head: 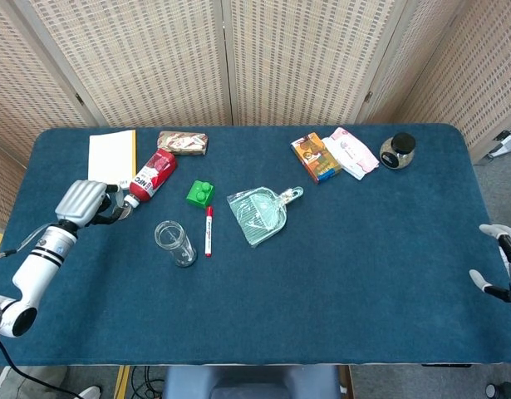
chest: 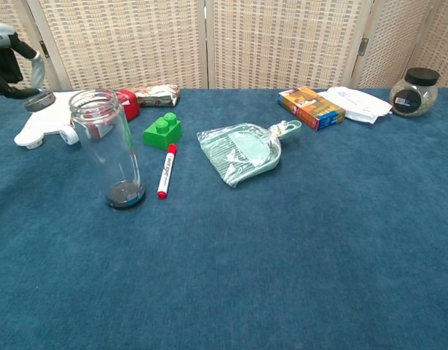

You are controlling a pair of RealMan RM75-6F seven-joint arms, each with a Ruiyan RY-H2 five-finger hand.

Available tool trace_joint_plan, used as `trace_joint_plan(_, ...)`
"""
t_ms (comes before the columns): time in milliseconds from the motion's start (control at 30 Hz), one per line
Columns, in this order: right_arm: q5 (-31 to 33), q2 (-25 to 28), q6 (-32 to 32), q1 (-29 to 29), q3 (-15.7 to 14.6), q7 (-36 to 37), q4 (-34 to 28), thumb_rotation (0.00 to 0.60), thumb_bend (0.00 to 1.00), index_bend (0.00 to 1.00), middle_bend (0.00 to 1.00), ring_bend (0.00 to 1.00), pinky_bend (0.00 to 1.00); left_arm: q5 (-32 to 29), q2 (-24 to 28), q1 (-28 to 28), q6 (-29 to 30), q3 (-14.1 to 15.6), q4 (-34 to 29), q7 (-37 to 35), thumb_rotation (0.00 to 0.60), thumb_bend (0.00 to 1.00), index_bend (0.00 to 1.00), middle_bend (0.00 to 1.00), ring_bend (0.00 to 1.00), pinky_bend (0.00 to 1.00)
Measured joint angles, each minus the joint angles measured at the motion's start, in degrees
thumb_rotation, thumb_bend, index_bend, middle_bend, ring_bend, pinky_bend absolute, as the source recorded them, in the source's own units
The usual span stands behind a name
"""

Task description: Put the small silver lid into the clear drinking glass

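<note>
The small silver lid [chest: 39, 100] is off the table, pinched in the dark fingers of my left hand [chest: 10, 56], high at the far left of the chest view. From the head view, that left hand [head: 83, 202] hovers left of the red bottle, with the lid [head: 122, 211] at its fingertips. The clear drinking glass [head: 174, 243] stands upright and empty to the right of the hand; in the chest view the glass [chest: 107, 148] is below and right of the lid. My right hand [head: 503, 266] hovers at the table's right edge, fingers apart, holding nothing.
Near the glass lie a red bottle [head: 153, 175], a green brick [head: 200, 193], a red marker [head: 208, 230] and a bagged dustpan [head: 259, 215]. A notebook [head: 110, 157] and snack packet [head: 182, 142] are behind. An orange box [head: 315, 158], pink packet [head: 351, 152] and jar [head: 397, 150] sit back right.
</note>
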Motion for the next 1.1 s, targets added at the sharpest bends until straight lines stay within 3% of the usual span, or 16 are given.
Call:
trace_joint_plan(633,0.20,0.28,-0.03,-0.26,-0.17,-0.29,-0.53,0.600,0.16,0.26,0.26,0.20,0.33,5.46,3.66,0.03,7.51,-2.16,-8.44,-9.00,0.600,0.45,0.68,1.00,1.00,1.00)
trace_joint_plan(1100,0.12,0.45,0.27,-0.51,-0.28,-0.77,-1.11,0.600,0.16,0.26,0.26,0.20,0.33,11.87,4.71,-0.05,12.12,-0.30,-14.37,-7.11,0.600,0.45,0.68,1.00,1.00,1.00)
